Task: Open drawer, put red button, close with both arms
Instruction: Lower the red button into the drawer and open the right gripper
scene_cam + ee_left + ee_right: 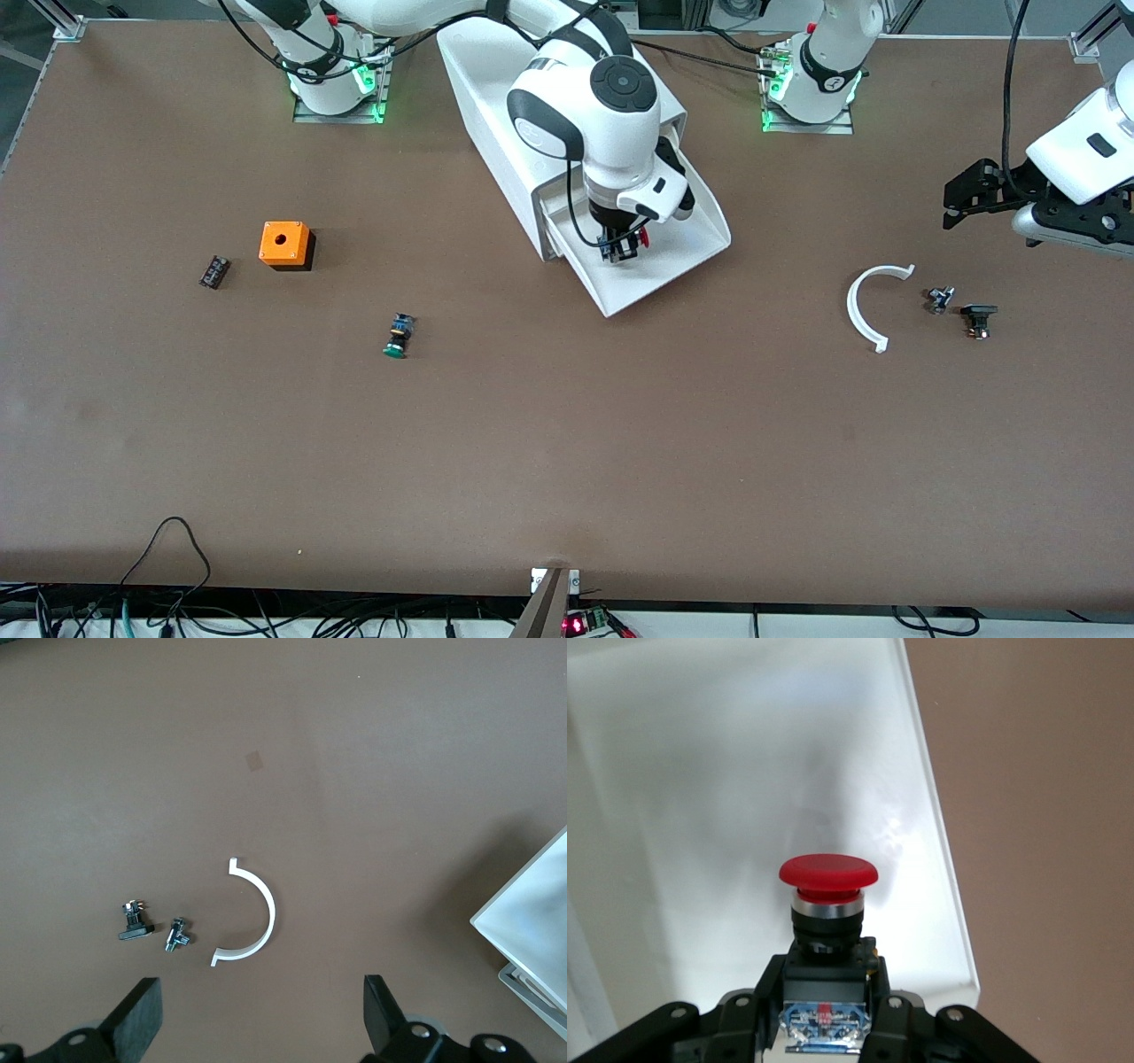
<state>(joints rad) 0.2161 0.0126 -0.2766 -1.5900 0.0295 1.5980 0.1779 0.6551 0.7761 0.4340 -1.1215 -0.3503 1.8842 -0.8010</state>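
The top drawer (673, 266) of the white cabinet (505, 97) is pulled open. My right gripper (620, 246) is over the open drawer, shut on the red button (641, 237). In the right wrist view the red button (828, 873) shows its round red cap and black body between the fingers, above the white drawer floor (726, 788). My left gripper (961, 199) is open and empty, over the table at the left arm's end. In the left wrist view its black fingertips (137, 1014) stand wide apart.
A green-capped switch (398, 337), an orange cube with a hole (285, 245) and a small black part (213, 271) lie toward the right arm's end. A white curved piece (864, 306) and two small parts (978, 318) lie under the left gripper's area.
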